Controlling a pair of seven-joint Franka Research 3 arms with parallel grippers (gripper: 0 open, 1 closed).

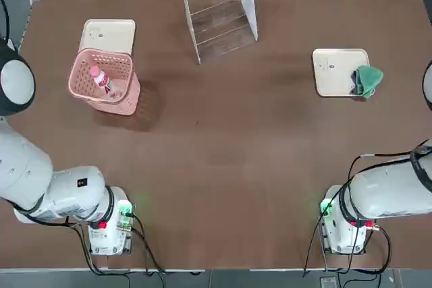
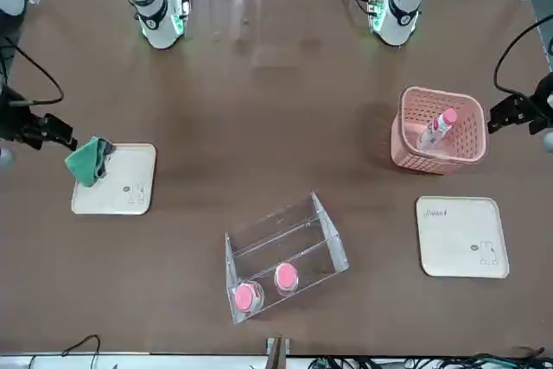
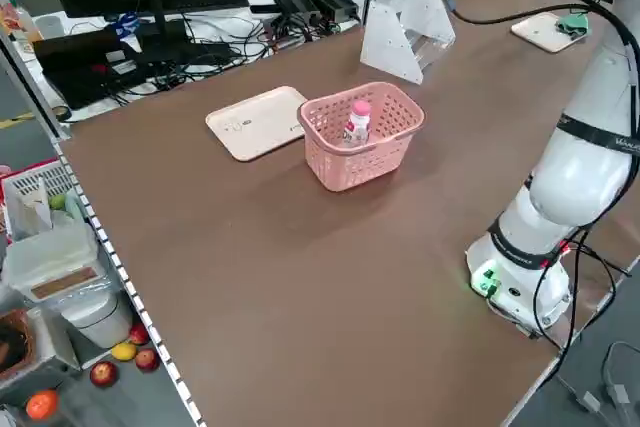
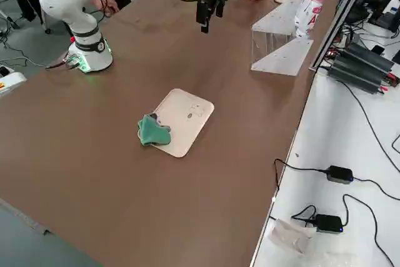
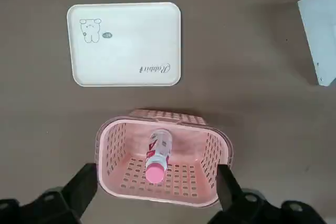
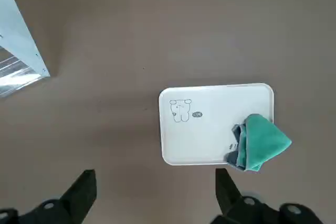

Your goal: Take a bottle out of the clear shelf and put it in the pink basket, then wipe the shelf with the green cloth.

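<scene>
The right end effector (image 6: 156, 195), spread and empty, should pinch a raised fold of the green cloth (image 6: 261, 142) at the tray's corner, near the desk's right edge. The left, also spread, is over the pink basket (image 5: 113, 191). The cloth looks soft and bunched.

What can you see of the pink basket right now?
The pink basket looks like plastic, with a smooth rounded rim, sides and floor pierced by small slots, and walls that taper toward the base. It stands upright on the table, beside a cream tray and apart from it. Inside, one white bottle with a pink cap leans against the wall, its cap end raised. Neither arm touches the basket.
</scene>
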